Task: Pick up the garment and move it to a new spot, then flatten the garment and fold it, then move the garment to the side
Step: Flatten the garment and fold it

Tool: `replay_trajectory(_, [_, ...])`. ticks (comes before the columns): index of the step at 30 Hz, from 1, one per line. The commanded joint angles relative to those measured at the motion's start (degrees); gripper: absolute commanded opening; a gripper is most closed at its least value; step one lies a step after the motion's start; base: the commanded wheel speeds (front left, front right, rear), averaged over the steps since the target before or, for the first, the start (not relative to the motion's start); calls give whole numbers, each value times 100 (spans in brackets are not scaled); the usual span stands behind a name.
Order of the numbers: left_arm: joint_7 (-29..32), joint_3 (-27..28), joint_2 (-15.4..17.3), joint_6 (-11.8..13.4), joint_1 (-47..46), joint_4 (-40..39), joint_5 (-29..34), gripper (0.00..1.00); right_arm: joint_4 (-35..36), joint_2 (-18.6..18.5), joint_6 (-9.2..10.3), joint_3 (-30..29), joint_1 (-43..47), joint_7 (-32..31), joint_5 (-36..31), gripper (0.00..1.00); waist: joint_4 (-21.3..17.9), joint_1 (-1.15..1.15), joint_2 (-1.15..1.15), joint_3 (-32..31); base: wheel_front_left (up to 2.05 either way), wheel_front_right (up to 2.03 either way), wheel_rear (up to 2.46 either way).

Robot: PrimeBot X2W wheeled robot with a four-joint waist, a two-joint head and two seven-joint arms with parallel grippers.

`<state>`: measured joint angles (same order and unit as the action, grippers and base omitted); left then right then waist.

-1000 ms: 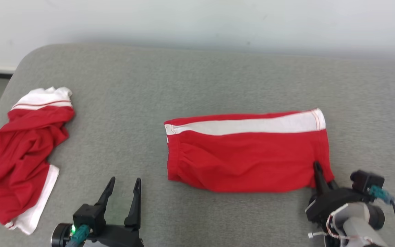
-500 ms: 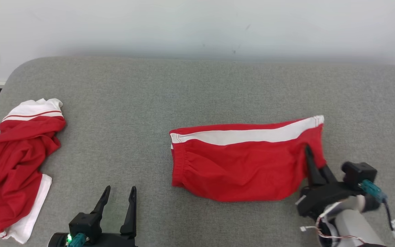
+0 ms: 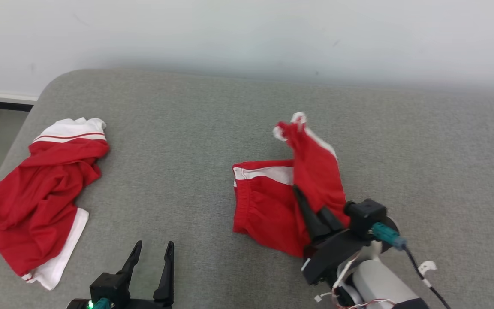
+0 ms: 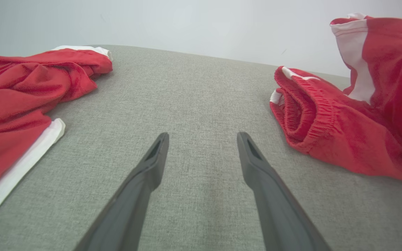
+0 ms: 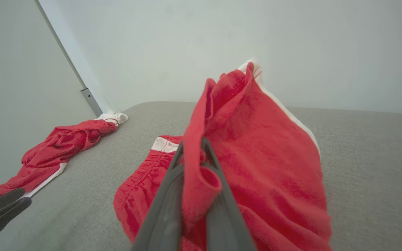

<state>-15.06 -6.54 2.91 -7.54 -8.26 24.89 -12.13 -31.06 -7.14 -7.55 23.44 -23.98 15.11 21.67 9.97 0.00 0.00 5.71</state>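
shorts: mid-cushion, waistband end flat, leg end raised | right gripper: pinched on leg hem | left gripper: wide, empty, well apart | long axis left-right; waistband left of right gripper, so fold leftward

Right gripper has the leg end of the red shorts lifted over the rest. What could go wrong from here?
1. The right gripper pinches just a small roll of cloth at the hem of the shorts; it may slip out mid-fold.
2. The waistband end lies unpinned, with the left gripper open and apart from it, so the whole garment may drag instead of folding.
3. The lifted end hangs bunched and could land creased.
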Motion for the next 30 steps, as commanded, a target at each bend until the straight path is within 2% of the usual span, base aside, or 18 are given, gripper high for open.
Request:
replay_trajectory(1, [-17, -6, -3, 10, 70, 8, 7, 100, -63, 80, 10, 135, -83, 3, 63, 0, 114, 0, 0, -26, 0, 0, 0])
replay_trajectory(8, [-17, -9, -3, 10, 112, 46, -3, 100, -494, 312, 10, 872, -263, 3, 173, 0, 279, 0, 0, -52, 0, 0, 0])
replay_trajectory(10, [-17, -18, -3, 10, 104, 57, -6, 100, -591, 367, 10, 1071, -316, 3, 244, 42, 301, 0, 0, -53, 0, 0, 0])
replay_trajectory(11, [-17, -19, -3, 10, 102, 63, -5, 100, -590, 389, 10, 1183, -328, 4, 300, 100, 309, 0, 0, -56, 0, 0, 0])
replay_trajectory(15, [-17, 65, -3, 25, 132, 73, 48, 100, -475, 412, 10, 1633, -330, 2, 658, 100, 247, 0, 0, -102, 0, 0, 0])
replay_trajectory(19, [-17, 162, -4, 32, 135, 49, 98, 100, -392, 404, 10, 1474, -234, 2, 659, 100, 97, 0, 0, -145, 0, 0, 0])
replay_trajectory(22, [-17, 223, -3, 49, 160, 13, 118, 100, -299, 300, 10, 959, -73, 1, 405, 100, -45, 0, 0, -181, 0, 0, 0])
replay_trajectory(30, [-17, 393, -3, 94, 277, -85, 262, 100, 107, 249, 10, -878, 706, 2, -698, 100, -420, 0, 0, -267, 0, 0, 0])
